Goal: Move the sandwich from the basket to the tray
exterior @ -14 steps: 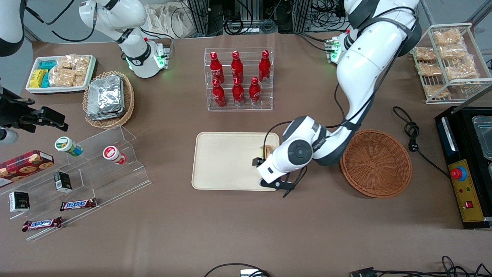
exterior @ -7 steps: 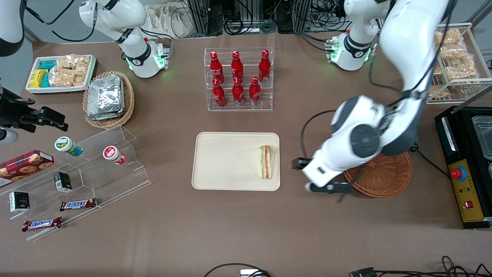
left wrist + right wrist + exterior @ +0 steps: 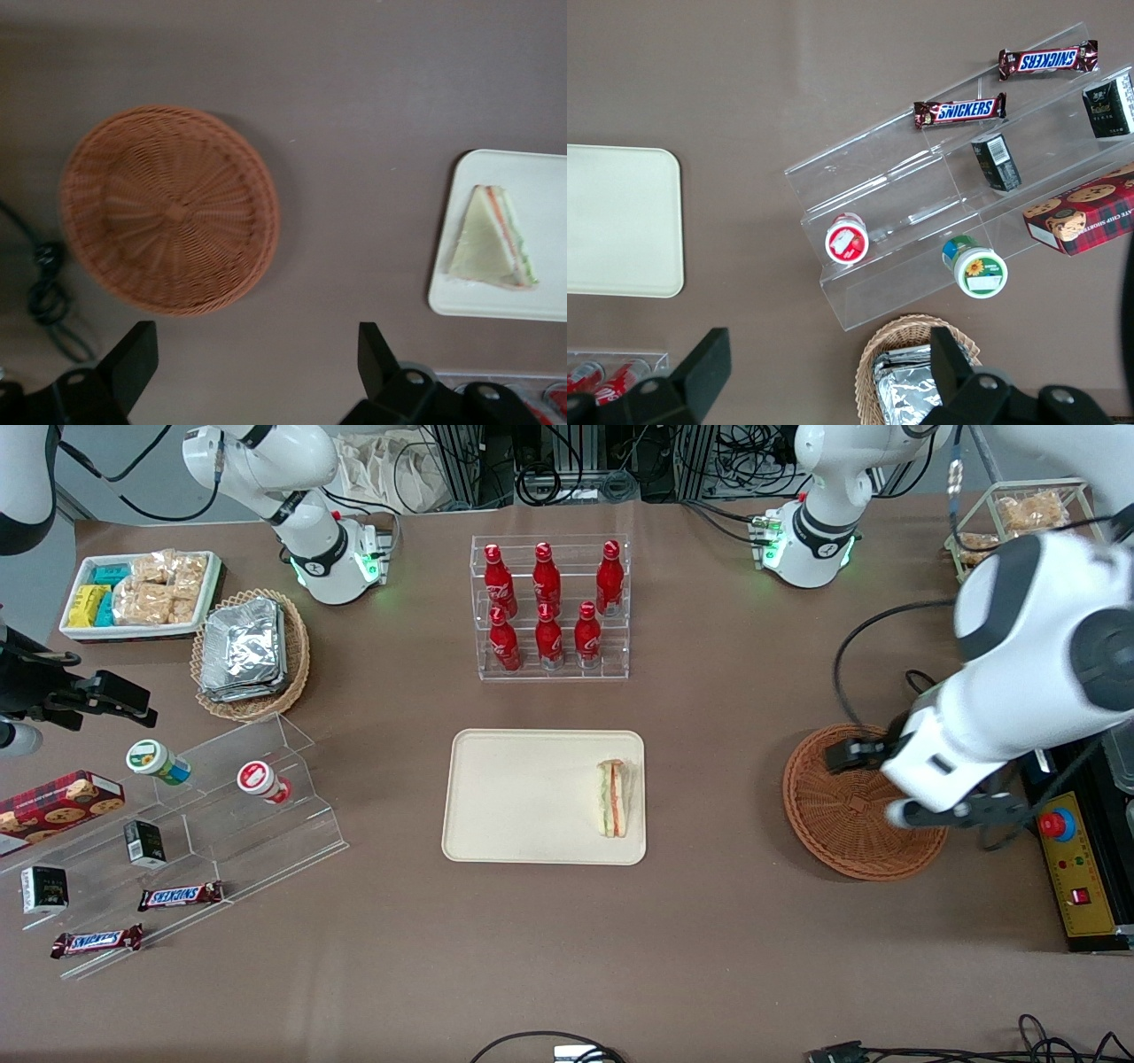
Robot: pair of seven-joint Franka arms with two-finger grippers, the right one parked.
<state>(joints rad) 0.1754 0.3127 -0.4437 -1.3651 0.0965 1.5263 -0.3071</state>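
Note:
The sandwich (image 3: 613, 797) stands upright on the cream tray (image 3: 523, 797), at the tray's edge toward the working arm's end; its green and orange-red layers show. The left wrist view also shows the sandwich (image 3: 492, 243) on the tray (image 3: 542, 181). The round reddish-brown basket (image 3: 846, 828) holds nothing; the left wrist view shows it (image 3: 168, 208) the same way. My left gripper (image 3: 926, 797) hangs high over the basket's rim. It is open wide and holds nothing, with bare table between its fingertips (image 3: 252, 354).
A clear rack of red bottles (image 3: 549, 607) stands farther from the front camera than the tray. A black machine with a red button (image 3: 1054, 825) and a coiled cable (image 3: 946, 726) lie beside the basket. A tan basket of foil packets (image 3: 252, 651) and an acrylic shelf (image 3: 221, 806) sit toward the parked arm's end.
My gripper has left the tray, risen and swung over to the basket toward the working arm's end. The sandwich stays on the tray, uncovered.

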